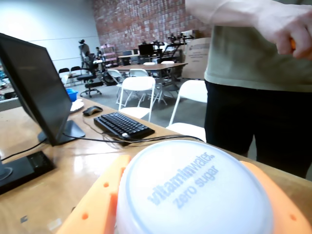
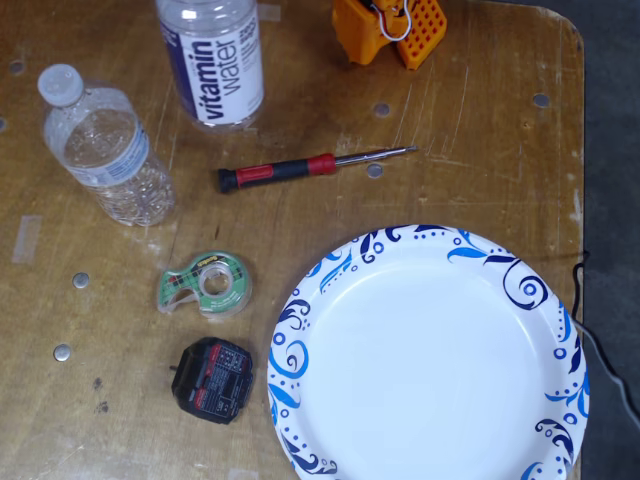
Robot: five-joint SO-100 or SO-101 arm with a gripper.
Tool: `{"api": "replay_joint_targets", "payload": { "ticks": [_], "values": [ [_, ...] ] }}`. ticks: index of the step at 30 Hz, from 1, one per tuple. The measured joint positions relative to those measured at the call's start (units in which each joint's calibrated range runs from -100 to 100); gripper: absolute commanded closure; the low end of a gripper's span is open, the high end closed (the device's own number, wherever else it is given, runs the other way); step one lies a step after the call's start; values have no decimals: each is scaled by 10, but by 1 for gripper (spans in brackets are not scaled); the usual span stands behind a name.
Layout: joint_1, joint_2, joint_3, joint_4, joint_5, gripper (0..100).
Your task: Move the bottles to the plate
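Starting with the fixed view, everything placed off the plate. It sits lower right on the wooden table, and nothing is on it.

Farthest left of the plate and above it is the crinkled bottle, standing on the wood, cap pointing up-left. Just off the plate's left rim we've got a green tape roll, and below that a small black block, close to the rim too. The vitamin bottle is up and left of the plate, cut off by the top edge, so we never see its cap here. A red and black screwdriver lies between that bottle and the plate. Straight above the plate, at the top edge, is an orange printed part.

The wrist view has a monitor on the left, then a keyboard. The vitamin bottle's cap fills the bottom. The pincer has an orange finger on either side of the cap, so it's spread about a cap wide around it. The tips are hidden below, so we can't tell if it's actually squeezing. A person stands on the right.
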Motion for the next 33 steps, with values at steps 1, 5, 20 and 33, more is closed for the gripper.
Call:
{"api": "replay_joint_targets", "payload": {
  "ticks": [1, 5, 20, 33],
  "values": [
    [-26, -2, -18, 16, -1, 88],
    [-78, 7, -50, 42, -1, 89],
    [-398, 315, -134, -115, 2, 91],
    [-596, 636, -289, -225, 2, 91]
  ]
}}
